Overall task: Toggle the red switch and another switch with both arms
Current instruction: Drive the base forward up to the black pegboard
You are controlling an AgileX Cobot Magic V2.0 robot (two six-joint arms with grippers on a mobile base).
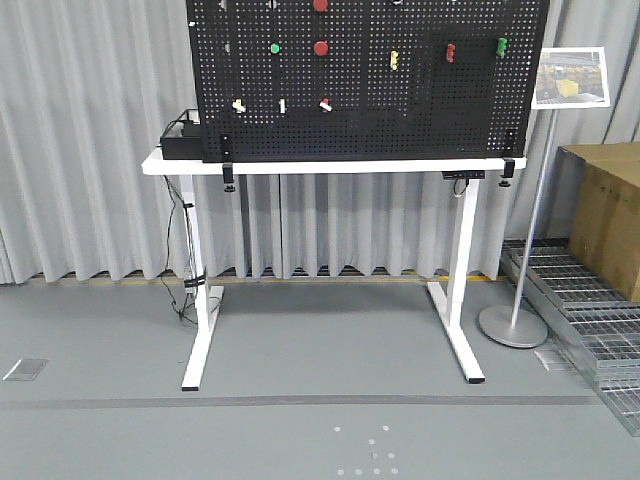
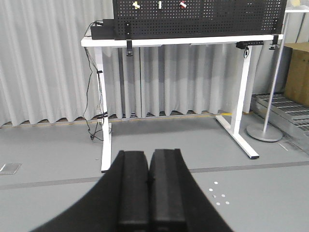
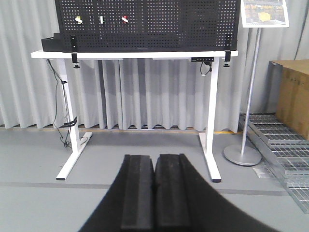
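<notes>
Board (image 1: 400,120) holds the red switch (image 1: 326,103) low down; far back from it, left gripper (image 2: 148,188) and right gripper (image 3: 155,193) are squeezed closed, empty, likely for poking.

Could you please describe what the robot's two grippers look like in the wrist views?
Both the left gripper and right gripper are matte black: two flat, blocky fingers flaring into a curved base. No cables or markings show; the arms are out of view.

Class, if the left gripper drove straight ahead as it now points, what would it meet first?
Probably the grey curtain behind the white table: the left gripper aims under the tabletop, between the legs, with nothing in between. Depth is unclear.
</notes>
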